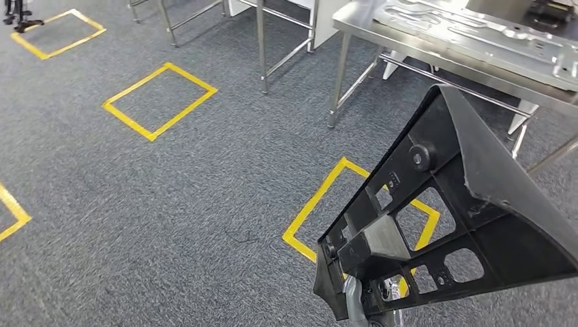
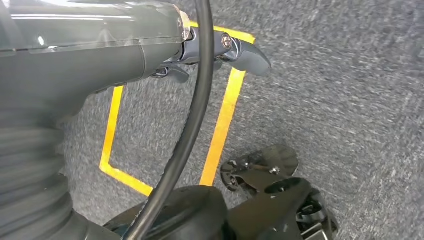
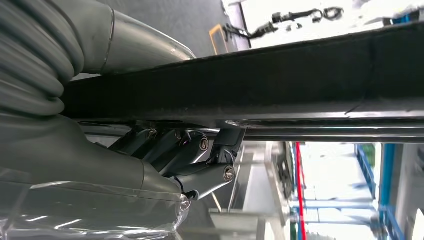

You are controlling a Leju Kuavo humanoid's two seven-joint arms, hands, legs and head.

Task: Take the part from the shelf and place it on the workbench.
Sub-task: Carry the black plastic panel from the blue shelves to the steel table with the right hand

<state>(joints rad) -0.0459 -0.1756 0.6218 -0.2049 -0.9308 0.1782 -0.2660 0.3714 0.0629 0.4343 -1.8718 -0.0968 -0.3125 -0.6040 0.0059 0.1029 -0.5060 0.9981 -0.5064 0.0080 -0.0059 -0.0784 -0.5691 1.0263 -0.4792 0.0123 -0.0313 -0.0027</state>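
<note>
The part (image 1: 491, 204) is a big black plastic frame, triangular, with ribs and cut-out windows. It is carried tilted in the lower right of the head view. My right hand (image 1: 361, 296) grips its lower end from beneath. In the right wrist view the part's black bar (image 3: 280, 75) runs across, with my right hand's fingers (image 3: 200, 165) curled against its underside. The steel workbench (image 1: 360, 24) stands ahead at the upper right, with flat metal panels (image 1: 470, 37) lying on it. My left hand (image 2: 220, 50) hangs over the carpet and holds nothing, its fingers apart.
Grey carpet carries yellow tape squares: one (image 1: 320, 197) just ahead, partly behind the part, and another (image 1: 160, 101) farther left. Steel frame legs (image 1: 262, 48) stand at the back centre. The workbench's legs and crossbar (image 1: 337, 88) stand beneath the bench top.
</note>
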